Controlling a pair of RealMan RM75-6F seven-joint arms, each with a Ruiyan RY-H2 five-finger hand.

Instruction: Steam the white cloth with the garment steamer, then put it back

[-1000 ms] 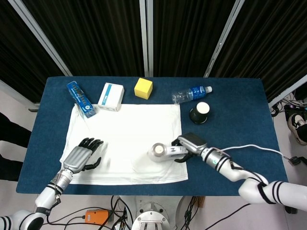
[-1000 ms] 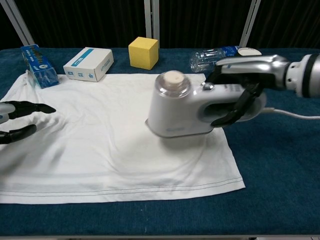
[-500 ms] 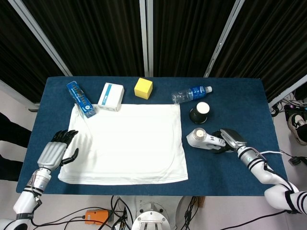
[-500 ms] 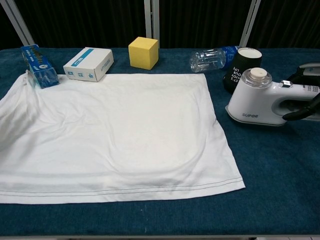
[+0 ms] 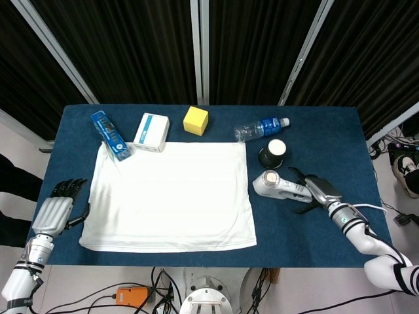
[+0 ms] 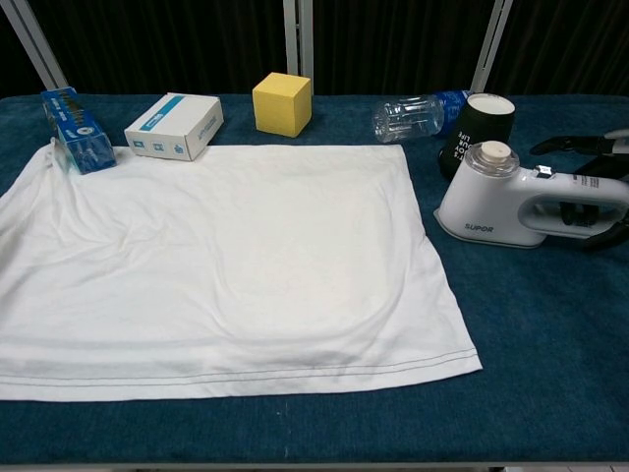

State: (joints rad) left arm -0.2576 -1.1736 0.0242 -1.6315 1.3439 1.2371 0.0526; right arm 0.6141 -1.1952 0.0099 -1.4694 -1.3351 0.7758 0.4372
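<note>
The white cloth [image 5: 170,196] lies spread flat on the blue table, also filling the left of the chest view [image 6: 216,256]. The white garment steamer [image 5: 272,184] stands on the table just right of the cloth's edge; in the chest view [image 6: 486,202] it stands upright on its base. My right hand [image 5: 313,191] is at the steamer's handle with its fingers splayed above and below it; the chest view shows this hand [image 6: 600,187] loosened around the handle. My left hand [image 5: 55,212] hovers off the cloth's left edge, fingers apart and holding nothing.
A black paper cup [image 5: 273,154] stands close behind the steamer, with a lying water bottle [image 5: 260,128] beyond it. A yellow cube [image 5: 196,120], a white box [image 5: 151,132] and a blue box [image 5: 110,135] line the cloth's far edge. The steamer's cable [image 5: 370,208] trails right.
The right hand carried the steamer off the cloth, set it down on the table to the right, and its fingers have spread. The left hand slid left off the cloth.
</note>
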